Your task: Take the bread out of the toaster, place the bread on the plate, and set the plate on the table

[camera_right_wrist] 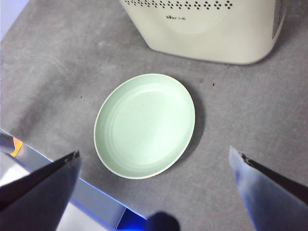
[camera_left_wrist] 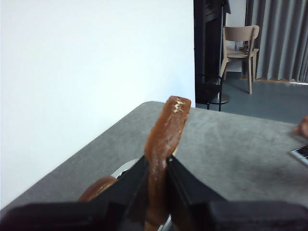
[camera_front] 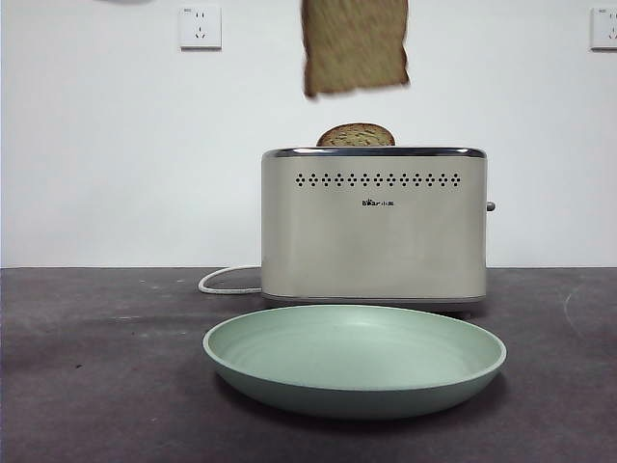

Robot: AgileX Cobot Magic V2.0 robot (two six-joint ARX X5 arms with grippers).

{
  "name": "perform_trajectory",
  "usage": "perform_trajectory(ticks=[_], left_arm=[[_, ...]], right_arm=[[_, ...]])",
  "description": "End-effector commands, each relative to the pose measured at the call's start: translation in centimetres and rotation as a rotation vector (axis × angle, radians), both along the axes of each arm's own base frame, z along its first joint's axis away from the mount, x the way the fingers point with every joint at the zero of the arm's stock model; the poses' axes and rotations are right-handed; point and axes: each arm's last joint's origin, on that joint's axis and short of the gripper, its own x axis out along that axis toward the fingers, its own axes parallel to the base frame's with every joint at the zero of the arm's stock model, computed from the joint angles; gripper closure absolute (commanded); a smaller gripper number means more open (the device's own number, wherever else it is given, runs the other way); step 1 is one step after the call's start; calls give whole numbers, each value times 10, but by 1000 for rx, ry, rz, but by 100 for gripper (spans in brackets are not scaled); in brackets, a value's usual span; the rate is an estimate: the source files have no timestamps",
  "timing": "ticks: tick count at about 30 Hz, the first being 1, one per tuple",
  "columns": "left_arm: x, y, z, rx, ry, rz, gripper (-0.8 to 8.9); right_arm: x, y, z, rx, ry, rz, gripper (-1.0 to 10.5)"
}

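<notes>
Bread is hanging well above the toaster in your front view, its top cut off by the frame; only your left wrist view is showing the left gripper clamping it edge-on. You are seeing two slices: this one and a second slice poking out of the toaster. One plate is sitting on the table just before the toaster. Your right gripper is hovering above the plate, jaws spread wide
</notes>
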Motion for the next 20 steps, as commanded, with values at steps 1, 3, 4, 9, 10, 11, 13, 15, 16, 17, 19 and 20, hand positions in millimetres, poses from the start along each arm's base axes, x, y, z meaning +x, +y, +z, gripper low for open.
perform_trajectory(ticks=[1, 3, 4, 9, 10, 11, 13, 15, 16, 17, 19, 20], left_arm=[[-24, 14, 23, -17, -33, -1, 822], [-44, 25, 37, -19, -36, -2, 822], [-53, 29, 43, -18, -34, -2, 821], [-97, 54, 61, 1, -2, -2, 819], [-104, 58, 62, 5, 6, -2, 819], [-111, 62, 64, 10, 15, -2, 819], [-125, 69, 67, 20, 30, -2, 819], [-137, 76, 68, 34, 37, -3, 818], [-141, 79, 68, 42, 43, -1, 818], [-146, 81, 67, 55, 52, 5, 818], [-153, 84, 64, 90, 79, 22, 818], [-156, 84, 61, 104, 97, 21, 818]], right_arm=[[7, 1, -2, -9, 15, 4, 321], [14, 2, -5, -11, 41, 5, 321], [17, 2, -7, -12, 51, 5, 322], [41, 4, -18, -17, 99, 5, 322], [46, 5, -21, -18, 111, 6, 322], [51, 6, -24, -19, 124, 6, 322], [62, 7, -31, -23, 155, 7, 324], [73, 8, -40, -29, 198, 9, 347], [77, 9, -45, -33, 218, 13, 364], [82, 10, -50, -38, 240, 20, 383], [90, 13, -60, -48, 278, 38, 388], [95, 15, -65, -52, 297, 47, 388]])
